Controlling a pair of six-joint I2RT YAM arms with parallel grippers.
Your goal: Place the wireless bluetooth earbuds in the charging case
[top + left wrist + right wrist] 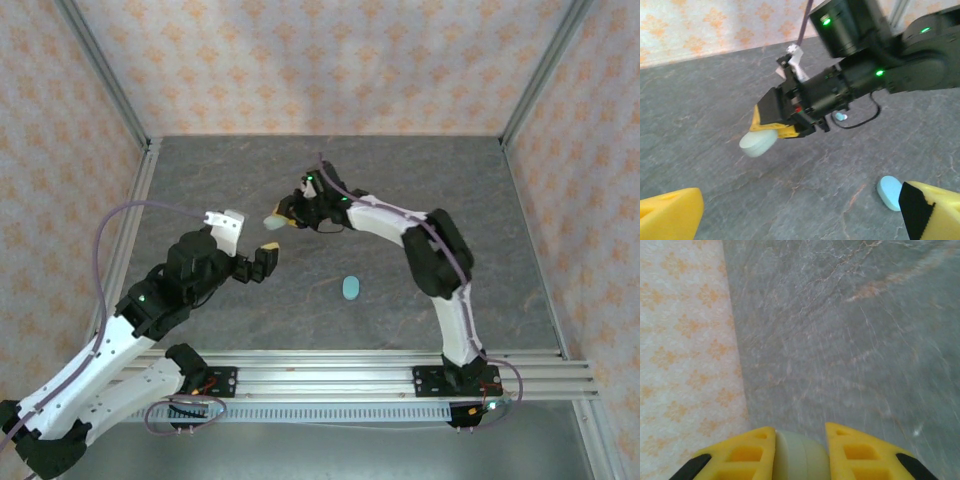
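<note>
- Right pincer (800,437) is clenched on a pale green case (758,142), yellow pads on either side of it. The case is held off the tabletop (450,180), above its middle and a little toward the far edge.
- A seam between the two halves shows in the right wrist view. Case looks closed; judged, not certain.
- Left pincer (263,257) is released, jaws wide and nothing between them. It hangs just beside the held case, on the side toward the left edge, facing it.
- A second, light blue case (350,288) lies flat on the tabletop near the middle, toward the near edge and well apart from both pincers. Also looks closed.
- One earbud (841,116), tiny and light blue, lies loose on the tabletop just past the right pincer.
- Cannot locate any other earbuds; too small to tell.
- Progress: early. No earbud visibly seated, no lid visibly open.
- Left to do, judged: open the held case, pick up each earbud, seat it, close the lid.
</note>
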